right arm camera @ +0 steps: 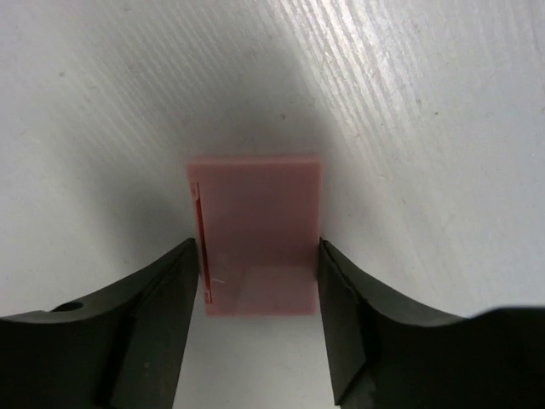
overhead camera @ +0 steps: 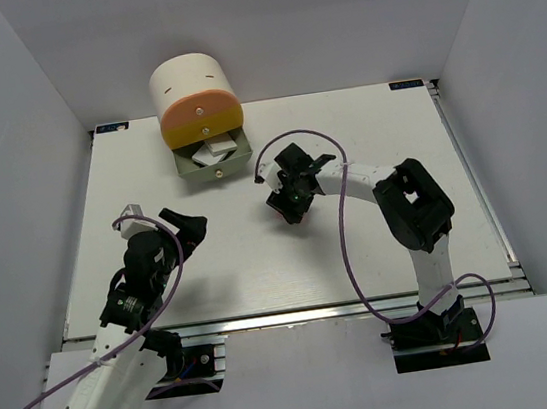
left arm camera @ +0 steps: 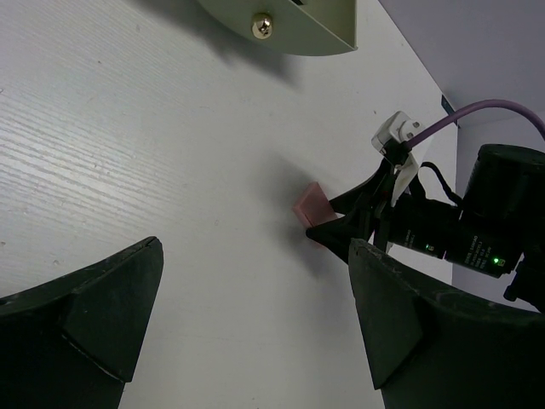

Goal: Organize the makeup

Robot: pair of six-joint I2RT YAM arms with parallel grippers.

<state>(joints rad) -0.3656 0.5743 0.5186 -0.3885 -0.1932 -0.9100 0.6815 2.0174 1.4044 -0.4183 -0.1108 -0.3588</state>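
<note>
A pink square compact [right arm camera: 255, 221] lies flat on the white table, and my right gripper [right arm camera: 258, 256] is shut on it, one black finger touching each side edge. From the left wrist, the same pink square [left arm camera: 309, 204] peeks out beside the right gripper's fingertips [left arm camera: 341, 226]. From above, the right gripper [overhead camera: 289, 207] points down near the table's middle. My left gripper [left arm camera: 255, 256] hangs open over bare table with nothing between its fingers; in the top view it [overhead camera: 171, 233] sits at the left. White pieces [overhead camera: 214, 152] lie in the open drawer. The other makeup is out of view.
The cream cylinder with orange-yellow fronts [overhead camera: 193, 94] stands at the back, its lowest drawer [overhead camera: 210, 167] pulled out toward the arms. That drawer's front and brass knob [left arm camera: 261, 25] show at the top of the left wrist view. Grey walls enclose the table.
</note>
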